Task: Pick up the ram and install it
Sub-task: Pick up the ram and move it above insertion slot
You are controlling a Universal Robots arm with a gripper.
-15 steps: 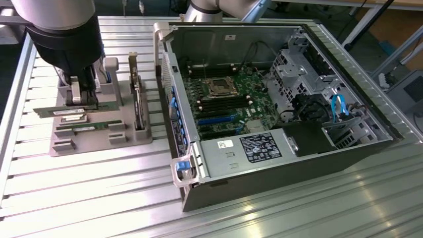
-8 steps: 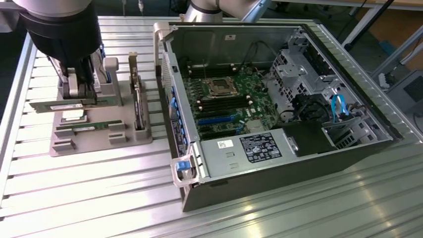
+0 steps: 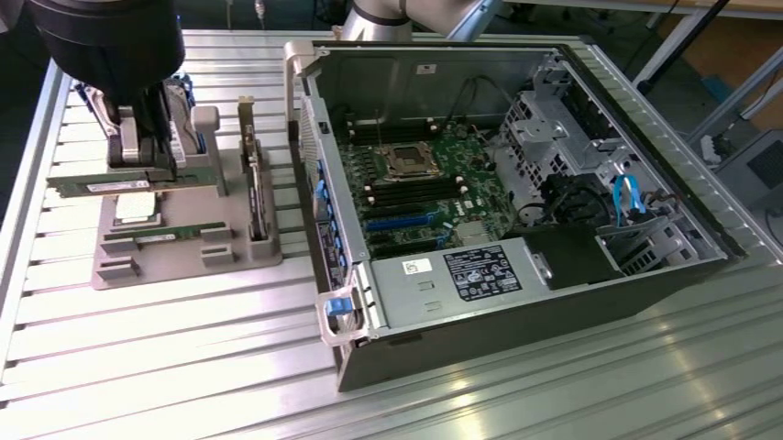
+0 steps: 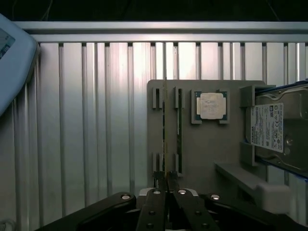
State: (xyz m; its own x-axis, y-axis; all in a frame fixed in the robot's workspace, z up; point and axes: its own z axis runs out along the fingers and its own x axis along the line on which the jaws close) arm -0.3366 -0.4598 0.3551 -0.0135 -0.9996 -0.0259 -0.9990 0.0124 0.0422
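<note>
My gripper [image 3: 132, 172] is shut on the ram [image 3: 101, 186], a thin green stick that I hold level just above the grey parts holder [image 3: 183, 261] on the exterior view's left. In the wrist view the ram [image 4: 164, 130] shows edge-on as a thin line running away from my gripper [image 4: 166, 186], over one slot of the holder [image 4: 202, 159]. A second green stick [image 3: 159, 236] rests in the neighbouring slot [image 4: 179, 125]. The open computer case [image 3: 514, 302] lies at the exterior view's right, and its motherboard's dark memory slots [image 3: 385, 188] are exposed.
The holder also carries a square silver processor chip [image 4: 210, 106], a hard drive [image 4: 276, 127] and an upright dark expansion card [image 3: 253, 206]. The case's raised side wall [image 3: 321, 183] stands between the holder and the motherboard. The ribbed aluminium table [image 3: 183, 367] stretches in front.
</note>
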